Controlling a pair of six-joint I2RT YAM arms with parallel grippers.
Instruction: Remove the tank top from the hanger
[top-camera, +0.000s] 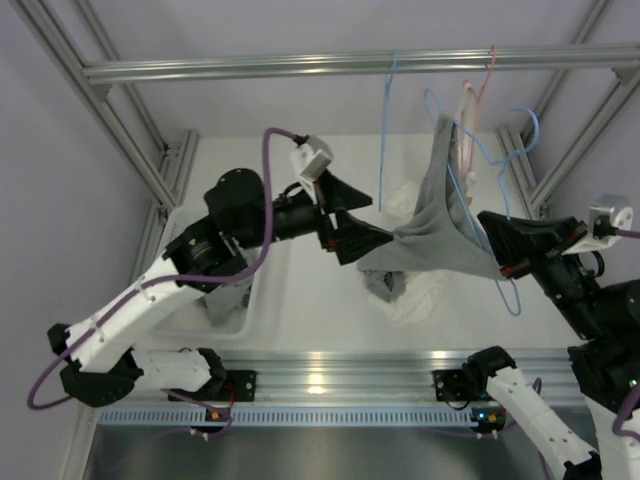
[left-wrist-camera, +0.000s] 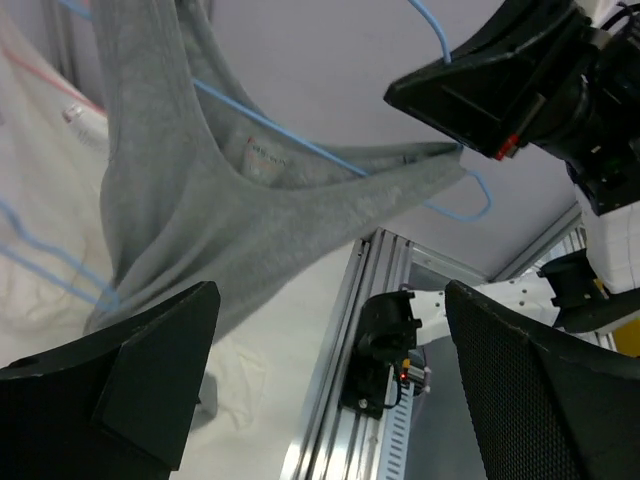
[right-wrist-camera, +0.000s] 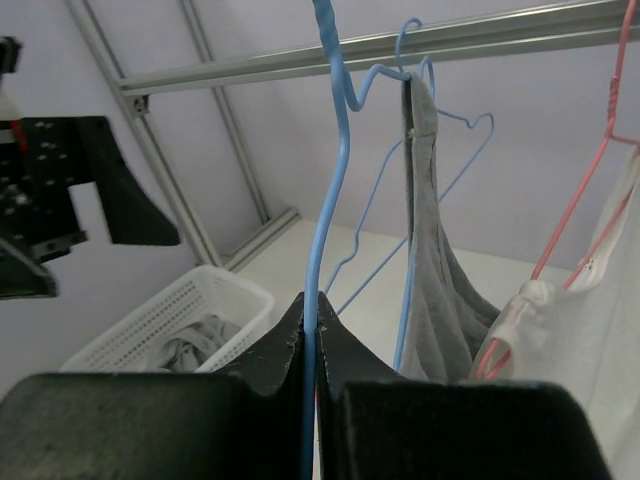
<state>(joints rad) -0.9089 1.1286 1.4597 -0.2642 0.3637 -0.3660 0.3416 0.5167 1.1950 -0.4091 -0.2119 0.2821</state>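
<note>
Low in the right wrist view, right fingers (right-wrist-camera: 270, 360) clench the blue hanger (right-wrist-camera: 331, 200) near a basket (right-wrist-camera: 150, 335) of grey cloth (right-wrist-camera: 192, 350); left wrist view shows left fingers (left-wrist-camera: 130, 390) released.

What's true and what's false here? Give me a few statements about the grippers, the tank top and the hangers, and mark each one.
1. The right gripper is shut on a blue hanger. True.
2. The left gripper is clamped on the tank top. False: it is open, with no cloth pinched.
3. The tank top lies in the basket. False: it hangs on the blue hanger.
4. A pink hanger carries a white garment. True.
5. The basket holds nothing. False: grey cloth lies in it.
</note>
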